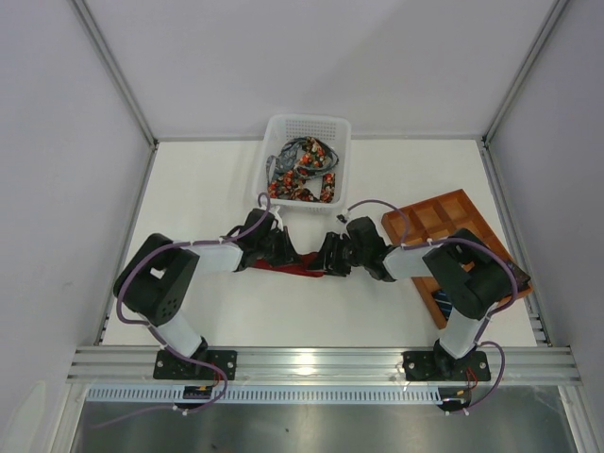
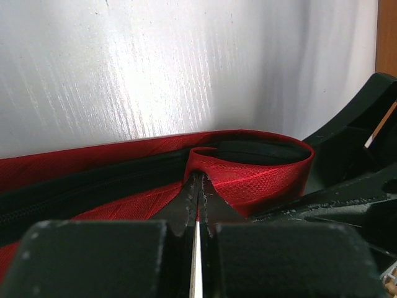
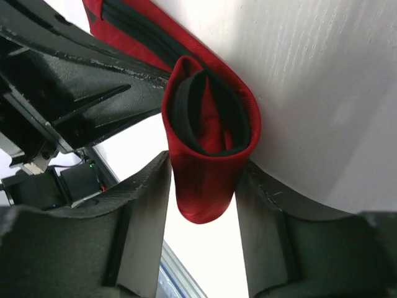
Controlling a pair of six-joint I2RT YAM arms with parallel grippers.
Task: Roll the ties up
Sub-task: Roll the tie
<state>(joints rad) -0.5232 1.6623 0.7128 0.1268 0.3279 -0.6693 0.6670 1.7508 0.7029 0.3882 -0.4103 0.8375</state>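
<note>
**Top external view: the red tie [image 1: 283, 267] has one loose curl, and it looks easy to lose**

On the white table [image 1: 189, 189], the brown tray [image 1: 444, 212] sits at the right. The white basket [image 1: 307, 121] stands at the far edge, with the dotted ties [image 1: 304, 170] heaped inside. The red tie lies flat in the middle, just in front of the basket, with one end turned up into a single open loop. Both arms crowd in on that end.

The left gripper [image 2: 197, 198] is closed tight, pinching the tie's edge where the loop begins. The right gripper [image 3: 205, 186] is spread as wide as the loop and holds it lightly on both sides without squashing it.

The loop is slack and hollow, so I reckon it springs open if either gripper lets go too soon. If the right one turns while the left one pinches, the cloth will likely twist or drag instead of winding. The flat length could also feed in crooked, giving a lopsided roll. With the fingers this close together, they could knock each other.
</note>
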